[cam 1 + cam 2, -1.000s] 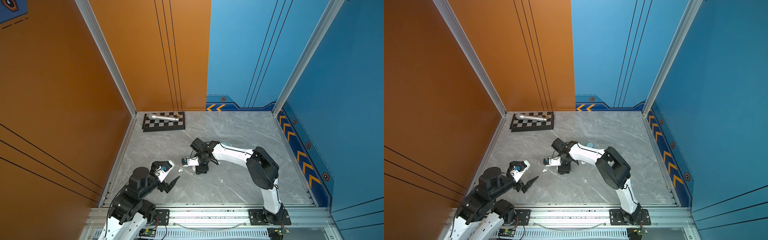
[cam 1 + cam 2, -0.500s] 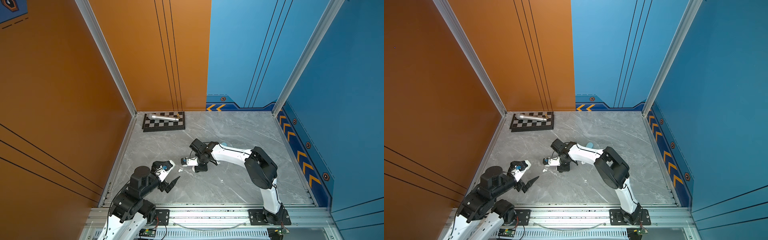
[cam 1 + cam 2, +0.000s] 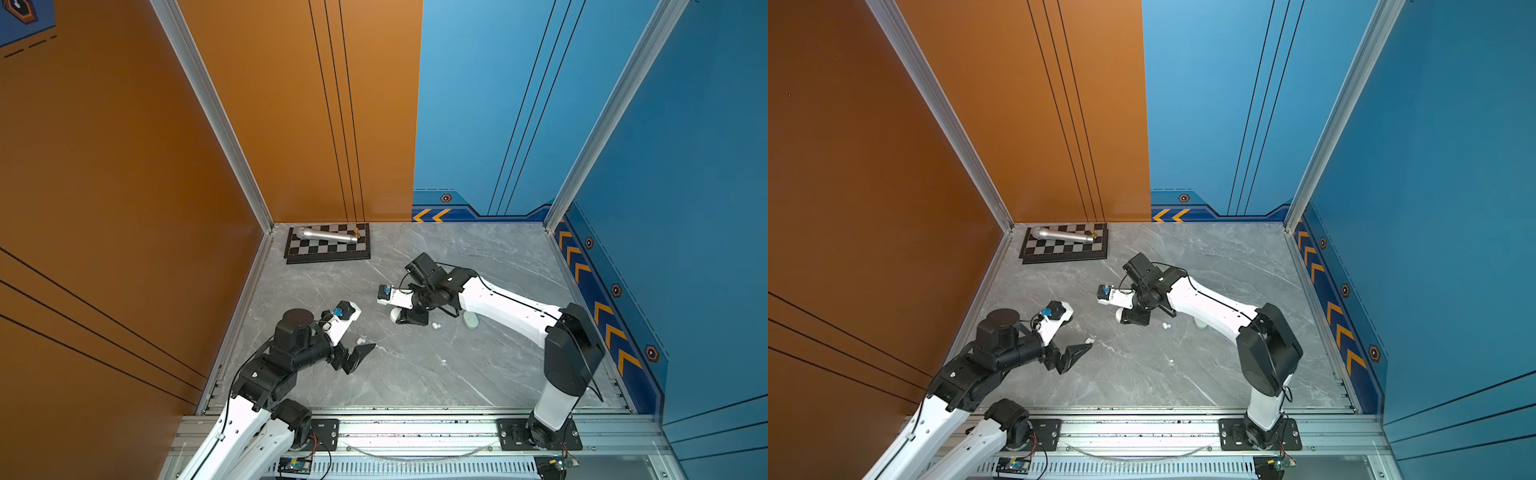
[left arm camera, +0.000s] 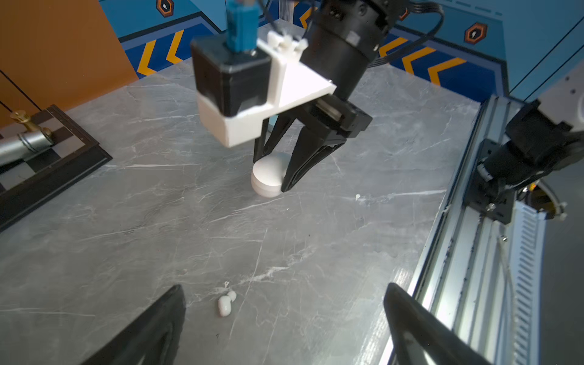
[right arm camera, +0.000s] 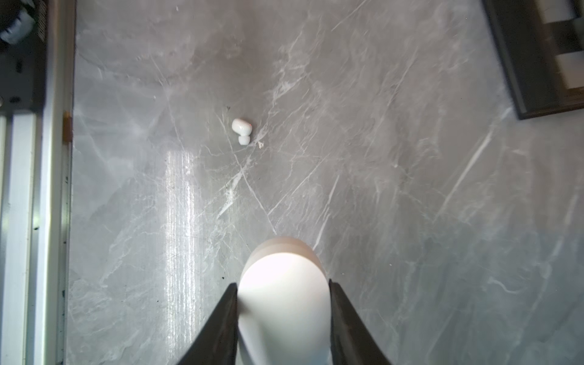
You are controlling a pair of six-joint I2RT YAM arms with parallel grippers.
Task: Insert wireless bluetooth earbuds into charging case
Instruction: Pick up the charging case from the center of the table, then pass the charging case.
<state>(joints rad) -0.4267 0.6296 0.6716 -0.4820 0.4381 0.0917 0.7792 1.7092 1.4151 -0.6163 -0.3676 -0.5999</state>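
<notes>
A white oval charging case [image 5: 282, 303] is held in the air above the grey marble table with my right gripper [image 5: 282, 282] shut on its two sides; in both top views the case [image 3: 395, 314] [image 3: 1120, 314] pokes out under that gripper [image 3: 409, 319]. One white earbud [image 4: 225, 305] lies on the table between the wide-open fingers of my left gripper [image 4: 284, 319], touching neither finger; it also shows in a top view [image 3: 360, 340] and in the right wrist view [image 5: 241, 129]. A second white earbud [image 3: 435, 325] [image 3: 1166, 325] lies just right of the right gripper.
A closed mint green case [image 3: 471, 320] sits partly under the right arm. A chessboard [image 3: 328, 253] carrying a silver microphone [image 3: 328, 235] lies at the back left. A small white speck [image 3: 444, 361] lies nearer the front rail [image 3: 415, 432].
My right gripper's jaws have closed in onto the white case. The left gripper has stayed open and has hardly moved.
</notes>
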